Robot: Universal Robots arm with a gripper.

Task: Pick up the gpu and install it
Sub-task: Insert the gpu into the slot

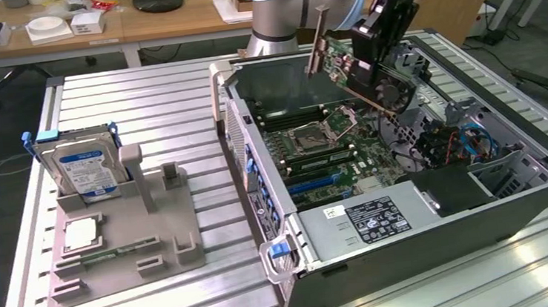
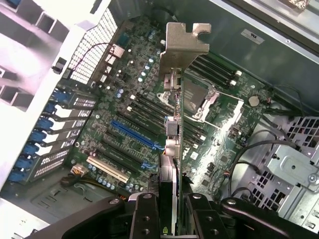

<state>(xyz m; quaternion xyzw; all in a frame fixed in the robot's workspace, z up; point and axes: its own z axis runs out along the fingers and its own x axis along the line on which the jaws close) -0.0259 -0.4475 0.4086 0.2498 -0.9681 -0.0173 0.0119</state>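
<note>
Holder: at the exterior view's left, a grey holder point(image 1: 162, 230) on the surface point(image 1: 150, 97) kept the hard drive point(image 1: 82, 170) upright.
Case: the computer case point(image 1: 412, 253) lay on its side, so the motherboard point(image 2: 124, 109) faced up.
Gpu: the gpu point(image 1: 351, 65) hung tilted above the motherboard with its bracket point(image 2: 182, 45) leading, not yet seated.
Claw: the claw point(image 2: 172, 214) was clamped around the gpu's middle, probably to keep the connector edge free.

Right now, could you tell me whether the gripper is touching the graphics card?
Touching. The wrist view shows the gripper clamped on both sides of the graphics card.
</note>
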